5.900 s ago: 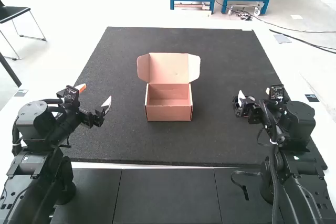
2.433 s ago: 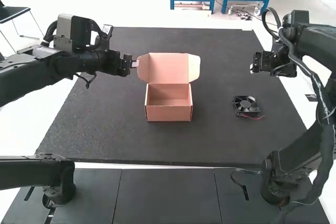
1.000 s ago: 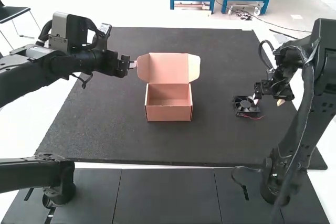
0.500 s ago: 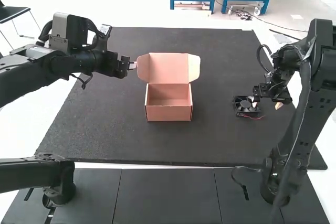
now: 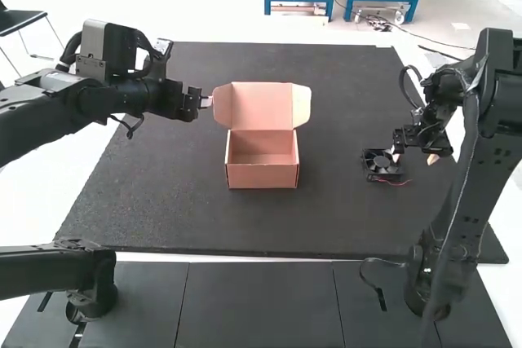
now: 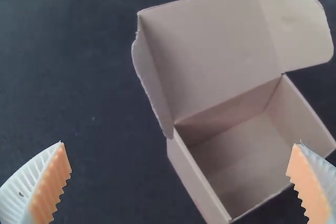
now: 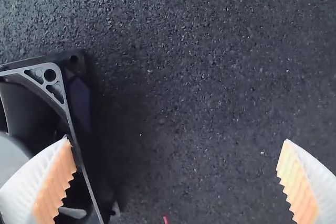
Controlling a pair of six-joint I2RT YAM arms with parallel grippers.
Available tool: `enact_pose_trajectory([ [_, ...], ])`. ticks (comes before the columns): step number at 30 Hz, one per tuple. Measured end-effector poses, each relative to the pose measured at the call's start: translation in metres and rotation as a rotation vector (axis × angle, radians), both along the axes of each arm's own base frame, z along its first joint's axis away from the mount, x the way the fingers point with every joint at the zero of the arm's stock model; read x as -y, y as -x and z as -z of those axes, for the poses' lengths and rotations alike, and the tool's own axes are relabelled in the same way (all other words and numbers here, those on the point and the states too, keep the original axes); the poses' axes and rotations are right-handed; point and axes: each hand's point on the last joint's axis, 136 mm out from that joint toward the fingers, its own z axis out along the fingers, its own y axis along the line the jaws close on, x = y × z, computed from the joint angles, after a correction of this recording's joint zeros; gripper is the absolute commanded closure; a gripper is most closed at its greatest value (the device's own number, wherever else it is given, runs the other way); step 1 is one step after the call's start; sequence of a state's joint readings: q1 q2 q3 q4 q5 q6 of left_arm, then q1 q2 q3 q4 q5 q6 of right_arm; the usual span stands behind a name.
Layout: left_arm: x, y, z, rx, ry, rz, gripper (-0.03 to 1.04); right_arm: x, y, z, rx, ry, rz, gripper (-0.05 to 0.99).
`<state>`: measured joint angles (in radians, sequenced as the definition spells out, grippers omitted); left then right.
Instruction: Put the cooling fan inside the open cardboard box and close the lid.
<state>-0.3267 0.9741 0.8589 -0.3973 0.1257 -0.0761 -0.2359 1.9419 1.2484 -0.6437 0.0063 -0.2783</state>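
Observation:
An open cardboard box [image 5: 262, 158] stands mid-mat with its lid [image 5: 261, 106] upright at the back; its inside looks bare in the left wrist view [image 6: 247, 166]. The black cooling fan [image 5: 382, 164] lies flat on the mat to the right of the box, a thin red wire by it. My right gripper [image 5: 414, 151] hangs open low over the fan's right edge; in the right wrist view one finger [image 7: 50, 182] overlaps the fan frame [image 7: 37, 103], the other is over bare mat. My left gripper [image 5: 201, 102] stays open just left of the lid's left flap [image 6: 149, 82].
The black mat [image 5: 163, 177] covers the table, with bare room in front of the box and to its left. The mat's right edge [image 5: 457, 160] runs close behind the right gripper. Blue racks stand beyond the table.
Both arms left their rest poses at the front. The right gripper came down to the fan and in the last second shifted only slightly. The left gripper has held by the lid.

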Motion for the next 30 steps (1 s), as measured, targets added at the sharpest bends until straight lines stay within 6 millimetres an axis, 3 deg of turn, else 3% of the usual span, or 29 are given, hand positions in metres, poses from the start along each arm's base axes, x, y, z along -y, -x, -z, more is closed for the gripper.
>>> enact_pose_trajectory([
  [16, 0.000, 0.000, 0.000, -0.002, 0.000, 0.000, 0.04, -0.004, 0.021, 0.004, -0.092, -0.019, 0.000, 0.06],
  [27, 0.000, 0.000, 0.001, -0.003, 0.000, -0.001, 0.04, -0.007, 0.024, 0.011, -0.118, -0.029, -0.002, 0.23],
  [30, 0.000, 0.000, 0.001, -0.003, 0.000, -0.001, 0.04, -0.008, 0.024, 0.012, -0.121, -0.032, -0.005, 0.32],
])
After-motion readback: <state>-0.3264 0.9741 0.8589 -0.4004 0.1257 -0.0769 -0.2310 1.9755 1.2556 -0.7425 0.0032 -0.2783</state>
